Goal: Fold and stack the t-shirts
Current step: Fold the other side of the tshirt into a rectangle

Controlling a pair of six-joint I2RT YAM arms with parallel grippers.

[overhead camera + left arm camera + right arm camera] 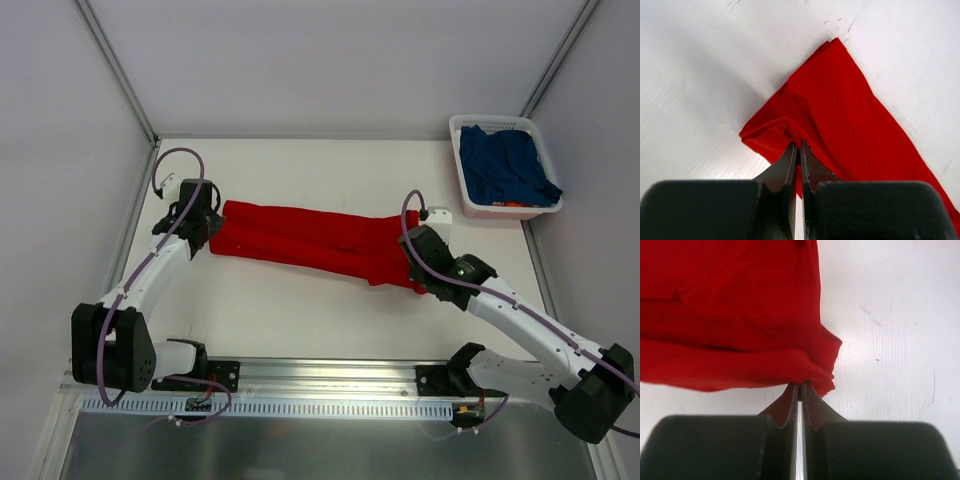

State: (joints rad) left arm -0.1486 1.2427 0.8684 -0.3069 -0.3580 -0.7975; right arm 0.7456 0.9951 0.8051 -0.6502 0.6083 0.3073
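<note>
Held red shirt (pixel 315 243), seemingly folded once, between left gripper (pixel 800 148) and right gripper (pixel 800 386), jaws clamped on its ends; left blue shirt (pixel 505 165) unfolded in basket (pixel 497 212) beyond right jaws.

I note the stretched t-shirt (pixel 310 240) lying across the middle of the table (pixel 300 320), left gripper (pixel 797 146) at its left end, right gripper (pixel 800 386) at its right end. The bundled t-shirt (pixel 505 165) sits in the basket (pixel 456 160) at the far right corner.

A robotics lab test cell: a white desk (pixel 300 320) boxed in by plain white panels (pixel 330 60) on aluminium posts (pixel 117 70), with two cabled robot arms (pixel 150 272) bolted to a slotted metal rail (pixel 330 405).
</note>
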